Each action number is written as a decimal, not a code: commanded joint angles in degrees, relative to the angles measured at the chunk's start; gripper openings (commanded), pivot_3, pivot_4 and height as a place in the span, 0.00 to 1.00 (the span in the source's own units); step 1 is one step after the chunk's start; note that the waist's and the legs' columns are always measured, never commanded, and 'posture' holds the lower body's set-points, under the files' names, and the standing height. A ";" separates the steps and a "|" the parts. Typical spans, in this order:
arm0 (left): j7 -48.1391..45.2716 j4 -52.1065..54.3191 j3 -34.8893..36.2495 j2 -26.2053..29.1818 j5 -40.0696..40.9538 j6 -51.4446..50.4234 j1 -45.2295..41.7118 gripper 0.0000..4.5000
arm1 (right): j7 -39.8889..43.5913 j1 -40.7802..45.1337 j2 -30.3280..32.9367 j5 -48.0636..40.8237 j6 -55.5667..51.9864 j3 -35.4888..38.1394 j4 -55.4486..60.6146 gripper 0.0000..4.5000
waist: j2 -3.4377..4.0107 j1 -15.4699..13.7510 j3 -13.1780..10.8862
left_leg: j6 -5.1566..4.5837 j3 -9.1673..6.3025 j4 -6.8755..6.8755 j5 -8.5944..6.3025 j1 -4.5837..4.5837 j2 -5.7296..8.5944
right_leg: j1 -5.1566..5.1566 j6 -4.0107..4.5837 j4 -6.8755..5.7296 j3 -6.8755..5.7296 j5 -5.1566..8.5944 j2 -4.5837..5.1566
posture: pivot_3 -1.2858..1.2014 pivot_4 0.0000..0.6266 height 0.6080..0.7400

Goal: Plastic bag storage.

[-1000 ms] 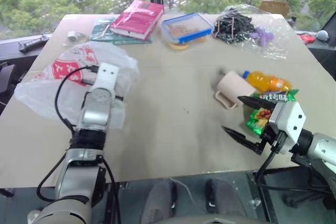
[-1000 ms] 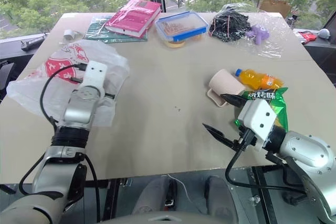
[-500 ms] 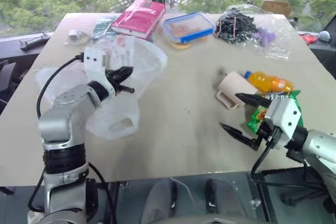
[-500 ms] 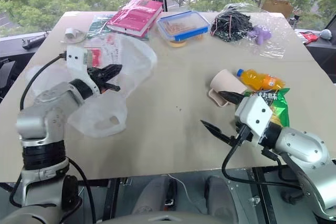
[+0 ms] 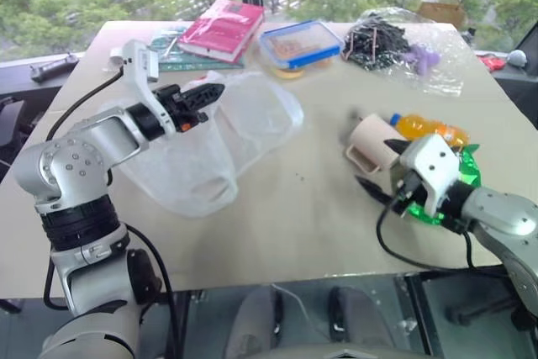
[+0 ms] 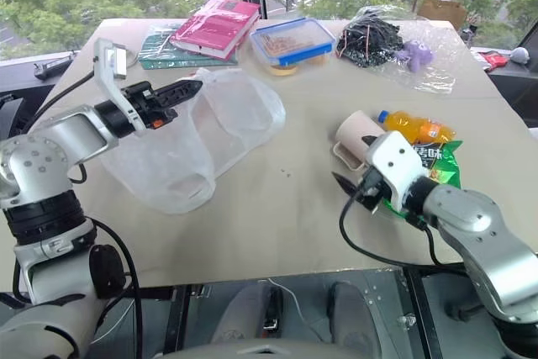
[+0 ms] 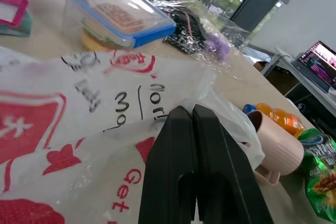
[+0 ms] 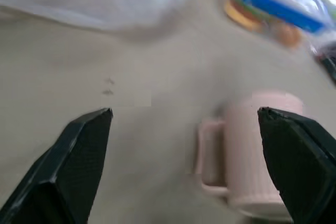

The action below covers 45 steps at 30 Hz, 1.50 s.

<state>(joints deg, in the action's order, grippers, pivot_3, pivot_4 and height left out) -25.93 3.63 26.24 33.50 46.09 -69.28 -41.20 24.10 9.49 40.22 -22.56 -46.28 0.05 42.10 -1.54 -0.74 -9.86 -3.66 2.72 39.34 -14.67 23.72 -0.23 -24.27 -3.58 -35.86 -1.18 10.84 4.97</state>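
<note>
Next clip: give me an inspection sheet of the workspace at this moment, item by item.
Surface: beige table, bare near the front edge.
Job's things: plastic bag, lifted at one edge, the rest draped on the table.
Clutter: pink book, blue-lidded food box, clear bag of black cables, purple toy, pink mug on its side, orange bottle, green snack packet.
Hands: left hand shut on the plastic bag; right hand open, by the mug.
Cables: black leads on both wrists.
Surroundings: window with trees behind; laptop in the left wrist view.
</note>
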 commanded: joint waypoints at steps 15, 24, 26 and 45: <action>-4.78 -1.72 -0.99 4.51 4.55 1.20 -1.03 0.01 | -2.70 10.54 -7.51 2.52 -10.92 -9.79 -10.90 1.00 | -0.03 0.65 -0.03 | 0.01 -0.03 -0.06 0.00 0.02 0.02 | 0.00 -0.08 0.04 0.00 -0.04 0.00 | 0.52 0.24 1.00; -3.16 1.58 -0.32 4.76 5.02 1.95 0.82 0.00 | -5.72 19.26 -11.92 9.01 -12.57 -13.01 -26.87 0.86 | -0.01 0.73 -0.05 | 0.02 -0.03 -0.10 0.00 0.13 0.04 | -0.11 -0.17 0.04 -0.01 -0.11 0.01 | 0.52 0.24 1.00; -2.65 2.02 -0.20 4.73 5.26 2.00 0.80 0.00 | -4.93 19.49 -11.06 10.50 -10.93 -14.42 -28.17 0.72 | -0.01 0.85 -0.05 | 0.02 -0.02 -0.12 0.00 0.13 0.04 | -0.12 -0.17 0.04 0.00 -0.11 0.01 | 0.52 0.24 1.00; -0.41 0.88 -1.13 3.80 4.04 5.82 0.58 0.00 | 14.54 20.48 -18.98 -10.23 1.73 -7.71 -13.41 0.01 | 0.01 1.55 -0.09 | 0.03 -0.03 -0.13 0.00 0.10 -0.01 | -0.12 -0.18 0.02 0.01 -0.11 -0.04 | 0.52 0.24 1.00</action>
<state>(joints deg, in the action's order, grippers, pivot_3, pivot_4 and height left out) -26.83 4.64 24.13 36.86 49.46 -64.08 -38.51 35.99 27.46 24.04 -25.04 -44.06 -9.07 23.34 -1.53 0.81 -9.95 -3.63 2.68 39.21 -14.66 23.81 -0.27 -24.39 -3.76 -35.85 -1.17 10.73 4.90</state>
